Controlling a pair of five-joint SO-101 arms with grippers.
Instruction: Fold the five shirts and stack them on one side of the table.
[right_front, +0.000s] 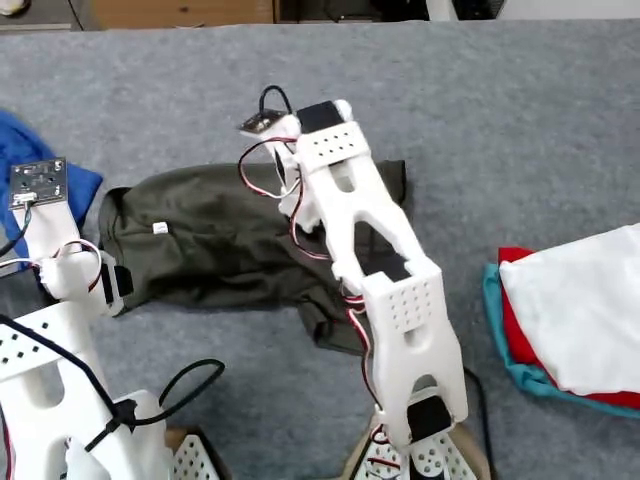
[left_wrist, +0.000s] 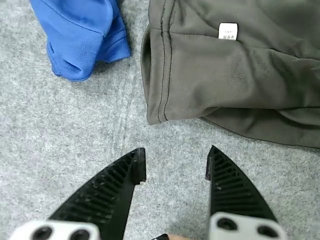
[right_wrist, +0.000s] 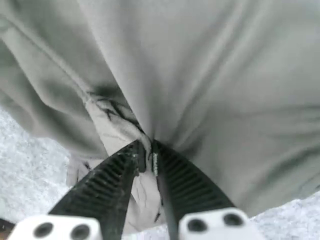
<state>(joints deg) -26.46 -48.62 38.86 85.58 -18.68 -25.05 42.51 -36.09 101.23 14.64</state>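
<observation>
Olive shirt (right_front: 200, 240) lies rumpled in the middle of the grey surface (right_front: 500, 120). A ridge of its cloth is clenched between the jaws of the right gripper (right_wrist: 148, 152), likely to draw a fold over. The left gripper (left_wrist: 175, 165), jaws released, hovers just short of the hem, probably to pin it. A blue shirt (left_wrist: 80, 35) lies beside.

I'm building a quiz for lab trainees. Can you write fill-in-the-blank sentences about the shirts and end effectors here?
1. The right end effector is ___ on the olive shirt.
2. The left end effector hangs ___ above the grey table.
3. The white shirt lies directly on a ___ shirt.
Missing words: shut; open; red.
</observation>
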